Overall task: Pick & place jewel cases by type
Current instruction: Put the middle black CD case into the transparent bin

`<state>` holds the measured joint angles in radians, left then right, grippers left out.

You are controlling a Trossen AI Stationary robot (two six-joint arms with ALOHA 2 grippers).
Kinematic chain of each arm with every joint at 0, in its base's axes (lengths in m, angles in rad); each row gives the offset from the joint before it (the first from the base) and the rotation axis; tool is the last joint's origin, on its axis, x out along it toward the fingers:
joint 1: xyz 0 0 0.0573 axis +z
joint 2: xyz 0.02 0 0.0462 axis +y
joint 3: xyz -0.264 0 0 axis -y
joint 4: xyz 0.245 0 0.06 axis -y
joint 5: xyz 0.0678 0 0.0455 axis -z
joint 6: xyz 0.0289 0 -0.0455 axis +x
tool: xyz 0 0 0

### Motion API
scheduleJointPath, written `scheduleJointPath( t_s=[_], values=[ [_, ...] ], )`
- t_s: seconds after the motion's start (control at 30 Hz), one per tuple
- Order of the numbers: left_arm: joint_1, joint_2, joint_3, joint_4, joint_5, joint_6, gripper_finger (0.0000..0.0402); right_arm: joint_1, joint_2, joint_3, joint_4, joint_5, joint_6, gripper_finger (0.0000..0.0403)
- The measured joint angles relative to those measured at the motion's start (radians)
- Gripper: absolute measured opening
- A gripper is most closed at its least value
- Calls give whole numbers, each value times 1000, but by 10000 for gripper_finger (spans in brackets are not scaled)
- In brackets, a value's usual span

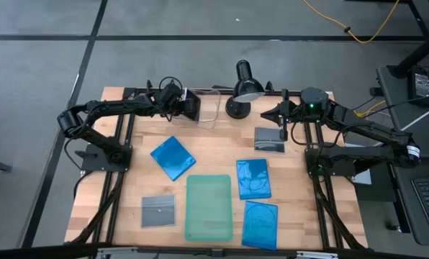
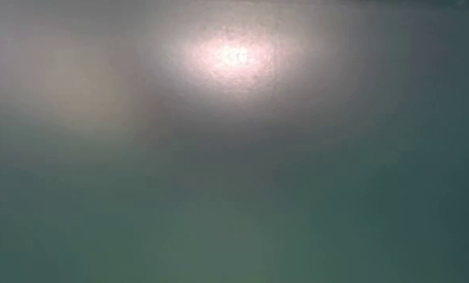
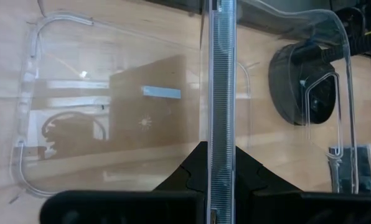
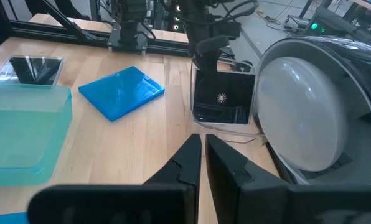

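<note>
Wooden counter (image 1: pixel 222 147): three blue jewel cases (image 1: pixel 173 157) (image 1: pixel 253 178) (image 1: pixel 260 224), two grey jewel cases (image 1: pixel 158 211) (image 1: pixel 269 139), a pale-green tray (image 1: pixel 209 207), a clear bin (image 1: pixel 209 109) and a black lamp (image 1: pixel 240 90) lie on it.

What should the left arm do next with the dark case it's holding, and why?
Probably lower it and let go. The left tool pinches the thin dark square plastic case on edge, standing over the clear plastic bin, so it looks ready to drop in.
</note>
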<state>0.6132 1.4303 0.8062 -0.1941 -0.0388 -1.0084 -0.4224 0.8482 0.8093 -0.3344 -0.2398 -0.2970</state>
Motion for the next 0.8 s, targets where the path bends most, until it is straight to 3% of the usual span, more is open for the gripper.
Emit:
scheduleJointPath(
  t_s=[0.17, 0.6, 0.8],
  values=[
    [4, 0, 0, 1, 12, 0, 22, 0, 0, 0, 0, 0, 0, 29],
    [4, 0, 0, 2, 14, -2, 83, 0, 0, 0, 0, 0, 0, 29],
    [4, 0, 0, -74, 15, 25, 93, 0, 0, 0, 0, 0, 0, 29]
  ],
)
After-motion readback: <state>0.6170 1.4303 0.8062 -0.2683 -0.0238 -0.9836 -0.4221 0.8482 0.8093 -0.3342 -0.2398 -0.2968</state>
